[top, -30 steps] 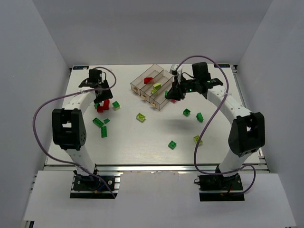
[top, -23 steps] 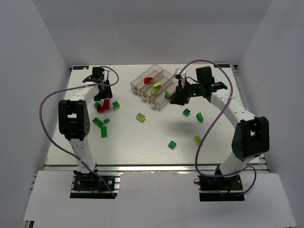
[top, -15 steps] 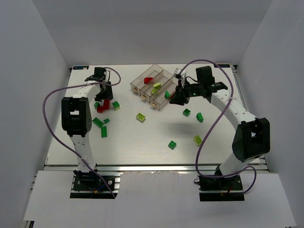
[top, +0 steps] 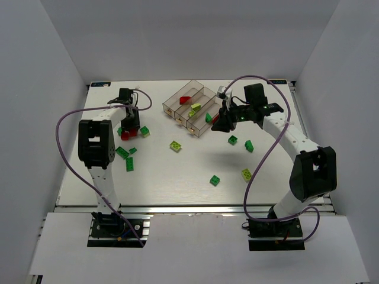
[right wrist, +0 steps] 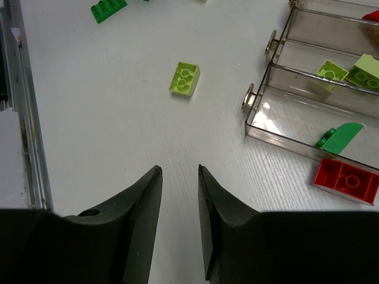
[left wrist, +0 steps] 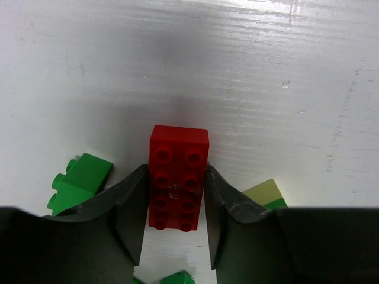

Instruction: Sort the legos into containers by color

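White, faintly wood-grained table (top: 177,171), boxed in by plain white walls (top: 35,89) on 3 sides, with an aluminium rail (top: 195,208) along the near edge.

Toward the far middle of the surface, the containers (top: 167,107): 3 smoky clear compartments side by side, set at a slant. In the compartment farthest from the right arm, a red piece (top: 185,100); in the middle compartment, pale yellow-green bricks (right wrist: 328,71); in the nearest, a green piece (right wrist: 339,139). Just outside that nearest wall, on bare table, a loose red brick (right wrist: 346,180).

Left gripper (left wrist: 176,171) low at the far left of the table, clenched on a red brick (left wrist: 179,148): both fingers (left wrist: 131,204) pressed against its long sides, brick flat on the surface, studs up. Close beside it, a dark green brick (left wrist: 80,180) on 1 side and a pale brick (left wrist: 265,192) on the other, each partly hidden by a finger.

Right gripper (right wrist: 177,174) hovering over bare table just beside the long outer side of the nearest compartment, jaws parted by a narrow gap and grasping nothing. Ahead of it, a lone pale yellow-green brick (right wrist: 185,78).

Scattered over the rest of the surface: green bricks (top: 122,152) by the left arm, 2 more greens (top: 233,140) right of the containers, and 1 green lego (top: 214,180) with 1 pale lego (top: 246,174) nearer the rail.
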Controlling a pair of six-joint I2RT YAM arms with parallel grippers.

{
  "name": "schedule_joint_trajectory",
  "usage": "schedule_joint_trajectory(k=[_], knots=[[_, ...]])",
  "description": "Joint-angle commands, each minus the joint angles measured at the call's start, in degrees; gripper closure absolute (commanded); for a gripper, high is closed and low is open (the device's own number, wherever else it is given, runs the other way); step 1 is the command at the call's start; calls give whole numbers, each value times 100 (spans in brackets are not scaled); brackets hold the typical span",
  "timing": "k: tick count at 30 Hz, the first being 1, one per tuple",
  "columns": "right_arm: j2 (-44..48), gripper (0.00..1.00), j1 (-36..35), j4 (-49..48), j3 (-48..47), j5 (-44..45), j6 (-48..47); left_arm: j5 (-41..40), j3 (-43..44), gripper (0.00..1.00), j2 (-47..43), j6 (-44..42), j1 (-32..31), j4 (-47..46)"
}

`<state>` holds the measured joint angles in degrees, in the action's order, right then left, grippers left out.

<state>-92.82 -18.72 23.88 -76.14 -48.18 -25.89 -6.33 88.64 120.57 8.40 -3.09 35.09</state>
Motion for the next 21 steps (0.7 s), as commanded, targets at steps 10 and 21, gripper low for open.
schedule_joint_trajectory(k=[10, 21], knots=[[282, 64, 18, -85, 152, -121, 31, 78, -31, 75, -946, 345, 2, -310], [326, 67, 18, -68, 345, -95, 14, 1643, -392, 80, -2108, 495, -428, -1373]])
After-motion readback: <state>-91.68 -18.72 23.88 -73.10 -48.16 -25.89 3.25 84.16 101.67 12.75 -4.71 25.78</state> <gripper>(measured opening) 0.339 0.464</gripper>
